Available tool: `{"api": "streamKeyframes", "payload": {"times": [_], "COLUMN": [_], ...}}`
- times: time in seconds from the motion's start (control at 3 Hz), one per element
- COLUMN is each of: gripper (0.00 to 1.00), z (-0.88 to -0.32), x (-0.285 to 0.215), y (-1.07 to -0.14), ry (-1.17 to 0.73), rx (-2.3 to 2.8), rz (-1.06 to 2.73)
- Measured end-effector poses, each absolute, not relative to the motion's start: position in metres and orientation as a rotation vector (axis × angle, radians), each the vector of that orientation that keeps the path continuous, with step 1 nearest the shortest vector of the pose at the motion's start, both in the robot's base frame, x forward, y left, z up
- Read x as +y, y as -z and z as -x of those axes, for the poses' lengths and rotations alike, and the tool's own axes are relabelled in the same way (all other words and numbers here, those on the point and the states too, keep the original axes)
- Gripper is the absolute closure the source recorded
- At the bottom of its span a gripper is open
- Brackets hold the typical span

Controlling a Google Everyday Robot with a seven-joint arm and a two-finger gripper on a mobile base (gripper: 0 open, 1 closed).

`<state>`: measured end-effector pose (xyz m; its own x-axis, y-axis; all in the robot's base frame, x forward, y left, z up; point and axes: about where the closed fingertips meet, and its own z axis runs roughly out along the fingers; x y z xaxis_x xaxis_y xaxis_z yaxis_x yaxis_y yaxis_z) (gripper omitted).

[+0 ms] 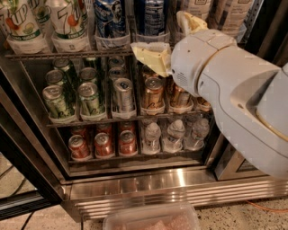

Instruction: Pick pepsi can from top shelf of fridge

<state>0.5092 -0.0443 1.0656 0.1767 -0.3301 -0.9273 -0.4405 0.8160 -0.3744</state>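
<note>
Two tall dark-blue pepsi cans stand side by side on the top shelf [67, 55] of the fridge [157, 191]: one with a printed figure [110, 18] and one to its right [153, 15]. My gripper [158, 32] hangs in front of the right-hand can at the shelf's front rail. Its cream fingers are spread, one low on the left [150, 56] and one high on the right [189, 20], with nothing between them. My white arm covers the right side of the shelves.
Green-labelled 7UP bottles [67, 22] stand left of the blue cans. Pale cartons [225, 13] are at the right. The lower racks hold green cans [56, 101], a silver can [122, 93], gold cans [154, 92], red cans [103, 143] and small bottles [153, 134]. A clear plastic tub [153, 218] lies on the floor.
</note>
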Motion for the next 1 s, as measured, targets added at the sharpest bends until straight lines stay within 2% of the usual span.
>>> {"api": "streamKeyframes", "payload": {"times": [0.33,0.67,1.0], "gripper": [0.28,0.31,0.21], "z": [-0.5094,-0.5094,-0.5094], "x": [-0.0443,-0.0442,-0.0345], "y": [-1.0653,-1.0653,-1.0695], "ry": [-0.085,-0.085,-0.097], "rx": [1.423,1.423,1.422], "rz": [0.668,0.668,0.661]}}
